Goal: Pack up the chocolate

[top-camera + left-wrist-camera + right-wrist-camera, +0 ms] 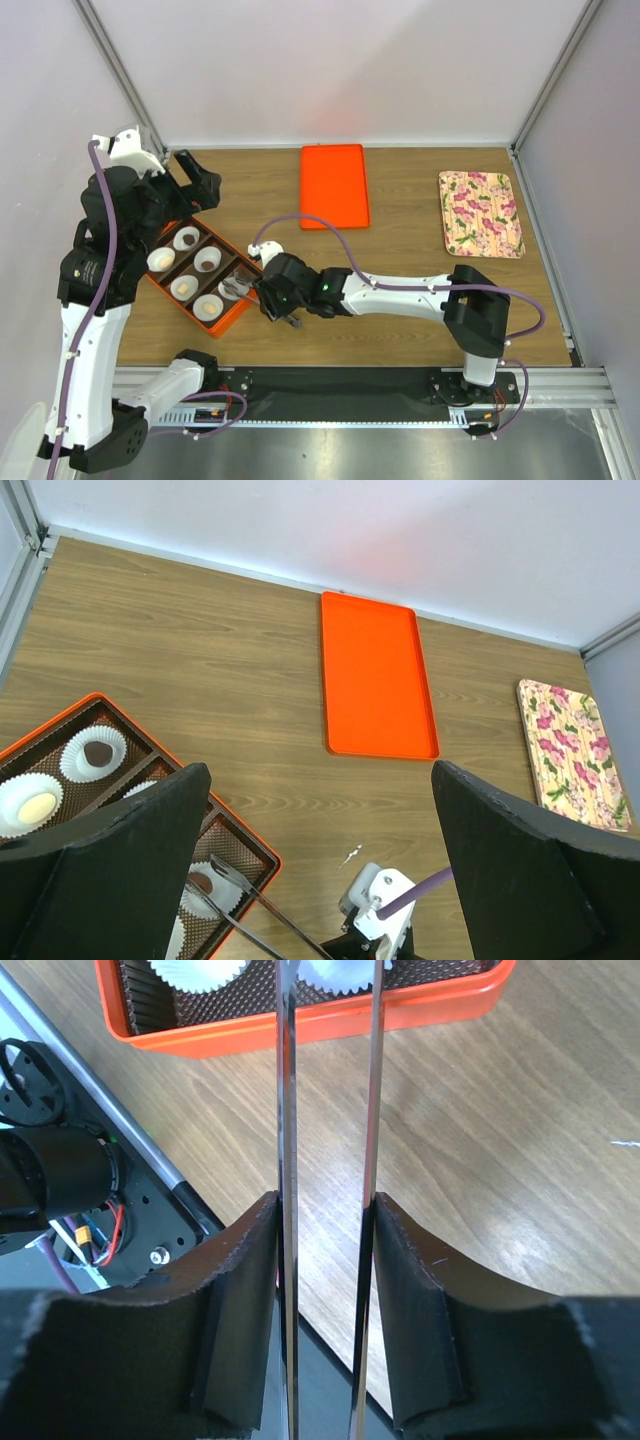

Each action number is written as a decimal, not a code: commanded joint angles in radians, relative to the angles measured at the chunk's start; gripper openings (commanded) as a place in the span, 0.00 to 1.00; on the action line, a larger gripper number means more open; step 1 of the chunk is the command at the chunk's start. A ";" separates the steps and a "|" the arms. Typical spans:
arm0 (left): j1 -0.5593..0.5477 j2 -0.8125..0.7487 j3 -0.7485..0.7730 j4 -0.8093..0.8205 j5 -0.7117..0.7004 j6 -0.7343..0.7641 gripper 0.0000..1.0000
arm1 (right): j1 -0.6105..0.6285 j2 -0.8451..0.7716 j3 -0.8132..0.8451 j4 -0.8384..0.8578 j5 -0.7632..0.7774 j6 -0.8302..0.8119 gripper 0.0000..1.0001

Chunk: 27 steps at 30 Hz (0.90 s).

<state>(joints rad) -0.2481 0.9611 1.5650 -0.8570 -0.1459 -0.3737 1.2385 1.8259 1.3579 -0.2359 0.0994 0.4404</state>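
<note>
Tongs (285, 1080) pinched in the right gripper (325, 1205) leave its wrist view, tips cropped; left gripper (320, 770) gapes wide.

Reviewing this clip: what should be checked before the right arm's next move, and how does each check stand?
1. The tongs are held by the right gripper: ok, both blades pressed between its jaws.
2. The tong tips reach over the orange box: ok.
3. The tips are free of chocolate: cannot tell, partly hidden.
4. The left gripper is open, apart from the tongs: ok.
5. The paper cups sit in the box compartments: ok.
</note>
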 commanded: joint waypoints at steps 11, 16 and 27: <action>0.007 -0.021 -0.040 0.049 0.083 0.036 1.00 | -0.029 -0.293 0.028 -0.201 0.233 -0.051 0.43; 0.007 -0.044 -0.127 0.099 0.194 0.029 1.00 | -0.207 -0.446 -0.135 -0.273 0.263 -0.017 0.42; 0.007 -0.074 -0.371 0.213 0.362 -0.036 1.00 | -0.763 -0.486 -0.330 -0.175 0.146 -0.095 0.42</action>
<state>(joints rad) -0.2474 0.9028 1.2213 -0.7174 0.1463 -0.3840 0.5293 1.3224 1.0161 -0.4961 0.2905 0.3820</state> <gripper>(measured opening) 0.996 0.424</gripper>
